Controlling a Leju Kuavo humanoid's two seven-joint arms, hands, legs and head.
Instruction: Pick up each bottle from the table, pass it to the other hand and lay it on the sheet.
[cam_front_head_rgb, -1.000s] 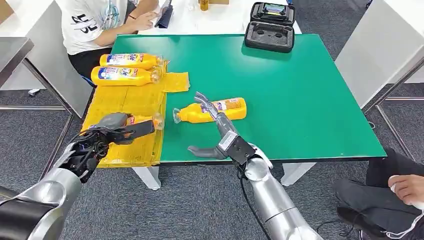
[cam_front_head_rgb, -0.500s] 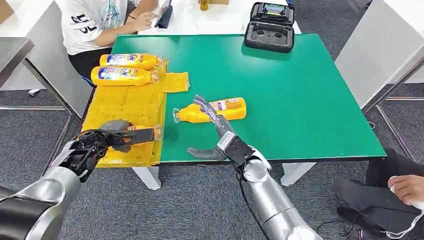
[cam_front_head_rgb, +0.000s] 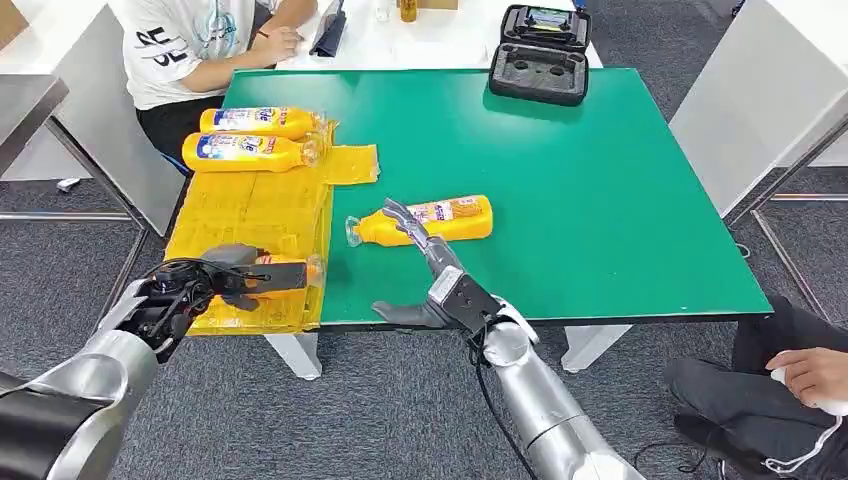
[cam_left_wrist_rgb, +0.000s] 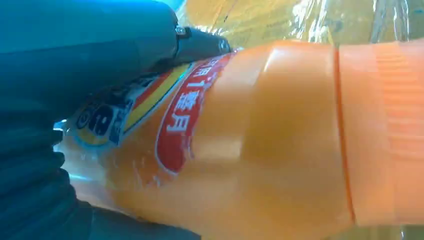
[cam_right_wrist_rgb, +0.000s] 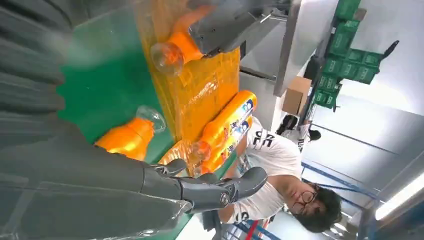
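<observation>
My left hand (cam_front_head_rgb: 205, 280) grips an orange bottle (cam_front_head_rgb: 292, 268) over the near end of the yellow sheet (cam_front_head_rgb: 250, 205). Up close, dark fingers (cam_left_wrist_rgb: 75, 60) wrap that bottle (cam_left_wrist_rgb: 280, 135) at its label. Two more bottles (cam_front_head_rgb: 258, 121) (cam_front_head_rgb: 250, 151) lie side by side at the sheet's far end. A fourth bottle (cam_front_head_rgb: 440, 220) lies on the green table (cam_front_head_rgb: 600, 200), clear cap pointing toward the sheet. My right hand (cam_front_head_rgb: 440, 275) is open near the table's front edge, its fingertips reaching over that bottle (cam_right_wrist_rgb: 127, 137).
A black case (cam_front_head_rgb: 545, 55) stands open at the table's far edge. A person in a white shirt (cam_front_head_rgb: 190, 40) sits behind the far left corner. Another person's hand and knee (cam_front_head_rgb: 800, 375) are at the lower right. White tables flank both sides.
My left hand has brought its bottle down and nearer, toward the sheet's near edge. My right hand has drawn back slightly from the bottle on the table.
</observation>
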